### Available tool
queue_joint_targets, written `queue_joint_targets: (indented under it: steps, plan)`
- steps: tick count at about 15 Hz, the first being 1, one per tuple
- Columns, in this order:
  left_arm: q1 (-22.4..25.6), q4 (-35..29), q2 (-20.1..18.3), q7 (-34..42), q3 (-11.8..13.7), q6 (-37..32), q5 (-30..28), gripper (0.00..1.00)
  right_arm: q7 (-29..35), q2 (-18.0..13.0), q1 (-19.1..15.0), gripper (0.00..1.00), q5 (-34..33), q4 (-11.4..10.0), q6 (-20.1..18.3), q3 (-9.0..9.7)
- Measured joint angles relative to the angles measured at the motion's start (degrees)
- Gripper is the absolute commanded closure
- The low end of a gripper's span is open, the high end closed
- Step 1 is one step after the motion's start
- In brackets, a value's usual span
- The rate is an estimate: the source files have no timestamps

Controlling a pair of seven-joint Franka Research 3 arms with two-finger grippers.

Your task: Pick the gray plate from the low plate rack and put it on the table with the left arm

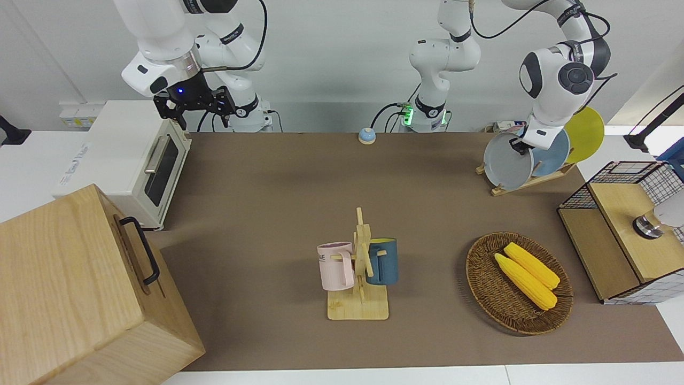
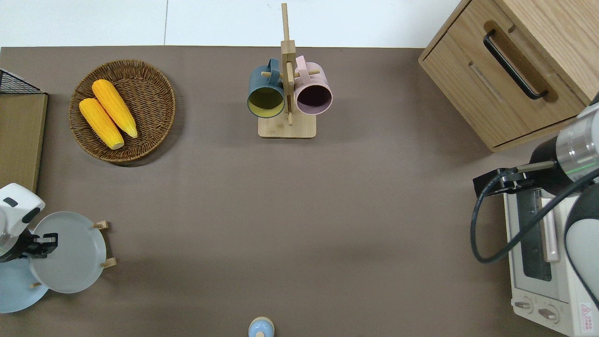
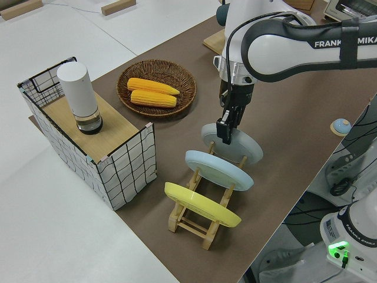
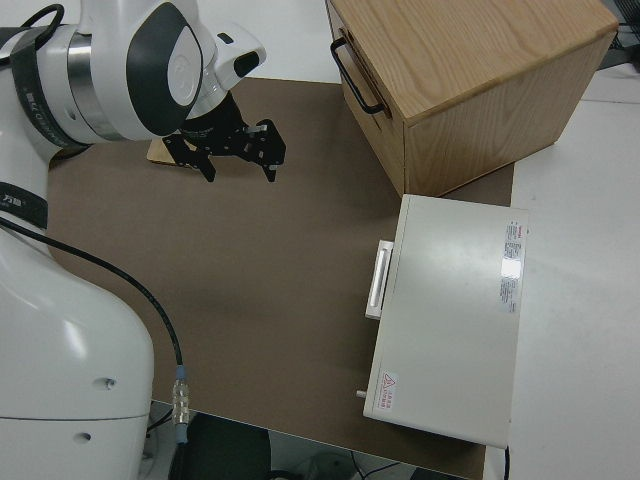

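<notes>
My left claw [image 3: 224,131] is sitting at the upper rim of the gray plate [image 2: 70,252], fingers straddling the edge; I'm reading them as closed on the rim, though how tightly I cannot tell; I'm judging the grip is at the top because that is the one part of the plate clear of the pegs.

The plate is leaning in the end slot of the low plate rack [image 3: 203,221], the slot nearest the robots' bases, its foot down between the rails and its face tilting away from them; the slant is what is keeping it in place, so I'm expecting to lift along that slant.

In the overhead view the light blue plate [image 2: 14,290] is lying at about seven o'clock from the gray one, overlapped by it; the yellow plate [image 3: 200,203] is filling the next slot.

Open table [image 2: 299,224] is lying at three o'clock; the right arm [image 1: 160,48] is parked.
</notes>
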Motion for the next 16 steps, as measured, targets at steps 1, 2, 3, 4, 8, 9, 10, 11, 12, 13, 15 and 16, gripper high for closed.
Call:
queue_joint_targets:
  steps: [1,2,3,4,8,9,10,11,12,13,15,16]
  plan:
    - [0.0,0.08,-0.21,0.57,0.01,-0.05,-0.31,1.0,0.0,0.0,0.0,0.017,0.0,0.0,0.0,0.0]
    - [0.0,0.25,-0.34,1.18,0.07,-0.21,-0.87,1.0,0.0,0.0,0.0,0.017,0.0,0.0,0.0,0.0]
    - [0.01,0.47,-0.37,1.67,0.19,-0.48,-1.3,1.0,0.0,0.0,0.0,0.017,0.0,0.0,0.0,0.0]
    - [0.01,0.86,-0.37,2.23,0.35,-1.15,-1.59,1.0,0.0,0.0,0.0,0.017,0.0,0.0,0.0,0.0]
    - [0.01,3.21,-0.39,3.89,0.55,-4.32,-2.04,1.0,0.0,0.0,0.0,0.017,0.0,0.0,0.0,0.0]
    - [0.01,3.59,-0.39,4.18,0.56,-4.63,-2.04,1.0,0.0,0.0,0.0,0.017,0.0,0.0,0.0,0.0]
    - [0.01,4.11,-0.4,4.55,0.58,-5.07,-2.05,1.0,0.0,0.0,0.0,0.017,0.0,0.0,0.0,0.0]
    - [0.01,4.83,-0.4,4.83,0.59,-5.93,-2.06,1.0,0.0,0.0,0.0,0.017,0.0,0.0,0.0,0.0]
    - [0.02,5.6,-0.42,4.99,0.61,-6.89,-2.06,1.0,0.0,0.0,0.0,0.017,0.0,0.0,0.0,0.0]
    - [0.02,6.76,-0.45,5.17,0.62,-8.26,-2.06,1.0,0.0,0.0,0.0,0.017,0.0,0.0,0.0,0.0]
    - [0.02,9.47,-0.54,5.48,0.64,-10.9,-2.06,1.0,0.0,0.0,0.0,0.017,0.0,0.0,0.0,0.0]
    - [0.03,11.01,-0.65,5.58,0.64,-12.12,-2.07,1.0,0.0,0.0,0.0,0.017,0.0,0.0,0.0,0.0]
